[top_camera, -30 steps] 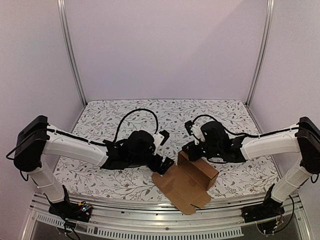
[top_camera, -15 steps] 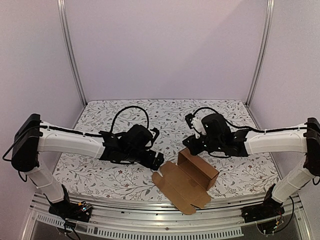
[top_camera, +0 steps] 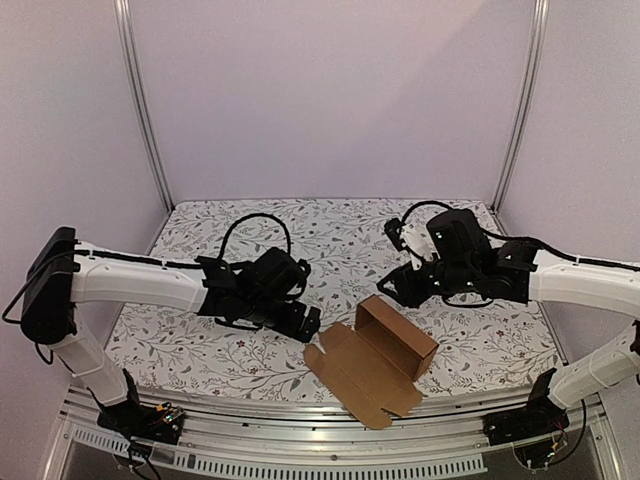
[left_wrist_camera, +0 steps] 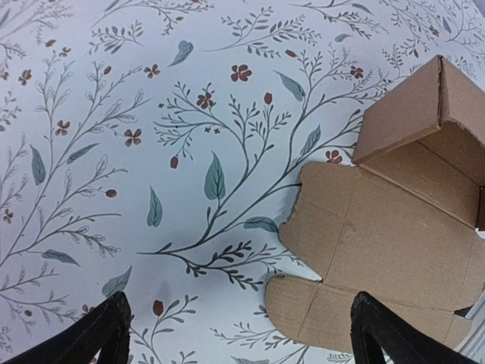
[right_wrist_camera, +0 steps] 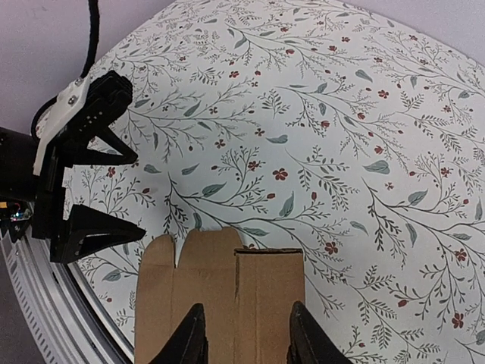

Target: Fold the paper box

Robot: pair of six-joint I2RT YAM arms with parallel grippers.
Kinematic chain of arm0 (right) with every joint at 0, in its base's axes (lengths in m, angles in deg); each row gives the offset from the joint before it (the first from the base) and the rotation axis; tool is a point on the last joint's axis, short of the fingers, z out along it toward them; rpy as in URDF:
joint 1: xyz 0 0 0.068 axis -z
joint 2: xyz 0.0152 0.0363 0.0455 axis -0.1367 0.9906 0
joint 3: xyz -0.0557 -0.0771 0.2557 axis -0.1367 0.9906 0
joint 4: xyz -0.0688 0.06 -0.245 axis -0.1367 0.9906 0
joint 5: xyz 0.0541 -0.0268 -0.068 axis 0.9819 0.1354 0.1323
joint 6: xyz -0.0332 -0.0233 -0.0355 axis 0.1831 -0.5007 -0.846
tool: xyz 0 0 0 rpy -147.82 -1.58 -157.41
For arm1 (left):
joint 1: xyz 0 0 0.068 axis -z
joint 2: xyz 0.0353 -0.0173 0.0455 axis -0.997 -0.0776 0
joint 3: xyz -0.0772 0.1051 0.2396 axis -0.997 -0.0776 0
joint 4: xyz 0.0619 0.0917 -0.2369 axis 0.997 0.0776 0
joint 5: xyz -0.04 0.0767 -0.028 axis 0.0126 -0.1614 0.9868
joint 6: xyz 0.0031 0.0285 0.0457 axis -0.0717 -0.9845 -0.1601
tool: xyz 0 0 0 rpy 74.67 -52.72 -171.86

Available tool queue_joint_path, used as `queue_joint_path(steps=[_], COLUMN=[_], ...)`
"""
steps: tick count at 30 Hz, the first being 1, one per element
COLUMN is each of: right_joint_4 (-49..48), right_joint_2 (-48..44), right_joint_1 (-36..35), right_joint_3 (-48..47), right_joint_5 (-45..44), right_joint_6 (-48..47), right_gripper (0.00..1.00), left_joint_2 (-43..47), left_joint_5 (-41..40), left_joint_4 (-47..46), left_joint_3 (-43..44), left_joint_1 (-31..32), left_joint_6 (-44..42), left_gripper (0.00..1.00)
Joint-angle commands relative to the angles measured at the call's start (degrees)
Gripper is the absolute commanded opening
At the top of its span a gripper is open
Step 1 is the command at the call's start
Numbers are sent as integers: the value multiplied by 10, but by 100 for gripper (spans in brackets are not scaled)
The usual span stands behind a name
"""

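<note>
Fingers first: your left gripper [left_wrist_camera: 239,334] has its fingertips [left_wrist_camera: 98,330] spread wide with nothing between them, only floral tablecloth [left_wrist_camera: 151,152] under the gap. In the top view, left gripper [top_camera: 308,322] sits low over the table [top_camera: 200,225], left of centre, toward the near edge, just beside the left flap of the paper box [top_camera: 372,362] but not touching it as far as you can see. Left wrist view puts the paper box [left_wrist_camera: 394,227] at right: a flat panel with a rounded tab toward the camera, and a raised wall folded up at the upper right.

Paper box lies near the table's near edge, right of centre, turned diagonally. One flat flap reaches toward the near edge, almost onto the metal rail [top_camera: 330,440]; the far-right end stands up as an open tray with walls.

Your right gripper [top_camera: 395,285] hangs above the table, just beyond the box's far corner, apart from it. In the right wrist view, right gripper [right_wrist_camera: 246,337] shows two fingertips [right_wrist_camera: 189,337] partly parted, over the paper box [right_wrist_camera: 220,303], with no cardboard pinched between them. You can't tell from that view whether the tips touch the cardboard. The left gripper [right_wrist_camera: 83,174] shows at left there, jaws apart.
</note>
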Motion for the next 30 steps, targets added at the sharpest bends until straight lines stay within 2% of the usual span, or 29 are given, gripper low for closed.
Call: queue_joint_path(steps=[1,3,5,8,13,22,23,24,25,30], right_joint_4=[140,198,236,266,322,350,356,361,364,371], right_joint_2=[-27,-20,-13,-12,-5,41,47,57,64,99], right_joint_1=[1,-6,-13,-21,-23,-35,-35,-36,-38,-42], right_joint_3=[-40,-67,-82,-90,-105,-123,-128,-134,-139,-152], right_joint_5=[32,25,14,-15,-29,-30,-30,-30,-34,-29], right_joint_6=[-22,-37,-49,-60,-60,-51,-51,-52,-55,-53], right_gripper=[38,44,45,48,61,73,77,93,98,99], left_joint_2=[14,13,16,27,39,45,48,51,53,68], left_joint_5=[31,55,82,104,113,106,105,103,102,95], left_joint_4=[64,74,76,75,93,85,87,90,94,103], left_joint_3=[19,20,17,6,3,-9,-10,-12,-14,-20], left_joint_1=[-10,-12,-13,-13,-15,-16,-17,-17,-17,-19], left_joint_6=[67,86,103,126,144,170,171,171,170,171], left_gripper=[100,100,100,100,100,100,100,100,100,99])
